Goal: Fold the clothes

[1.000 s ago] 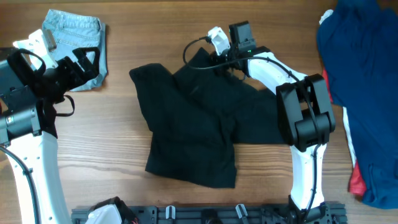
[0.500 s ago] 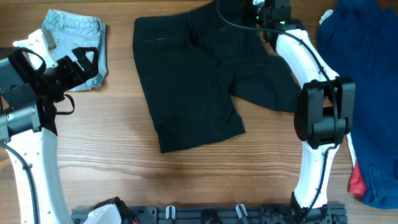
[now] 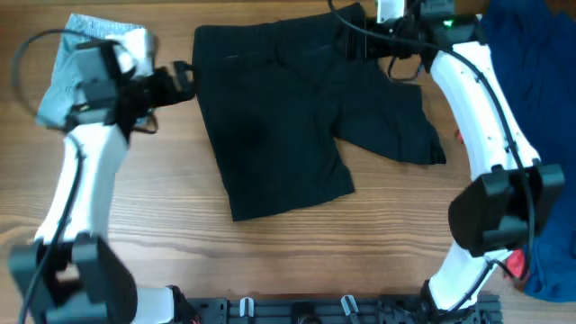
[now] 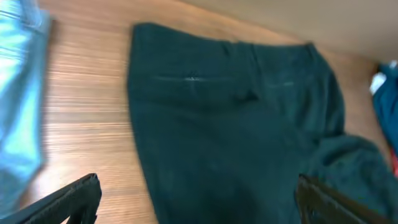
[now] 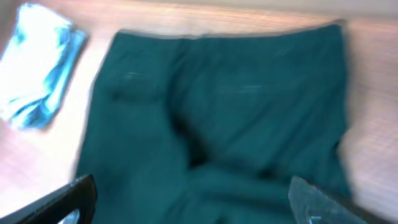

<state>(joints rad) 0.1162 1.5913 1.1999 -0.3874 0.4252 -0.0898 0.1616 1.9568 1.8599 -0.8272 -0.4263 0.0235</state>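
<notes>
"Where are the black shorts [image 3: 270, 126] on the table [image 3: 270, 261]?"

"Far centre, spread out with the waistband along the far edge. The right leg is rumpled."

"And the grippers?"

"The left gripper [image 3: 183, 79] is just beside the shorts' far-left corner, jaws wide and empty. The right gripper [image 3: 355, 40] is above the waistband's right part, spread wide and holding nothing."

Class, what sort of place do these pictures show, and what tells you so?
Probably a robotics test bench, not a home: a left arm and right arm stand at a wooden table, with black shorts spread out and a blue garment heaped alongside.
</notes>
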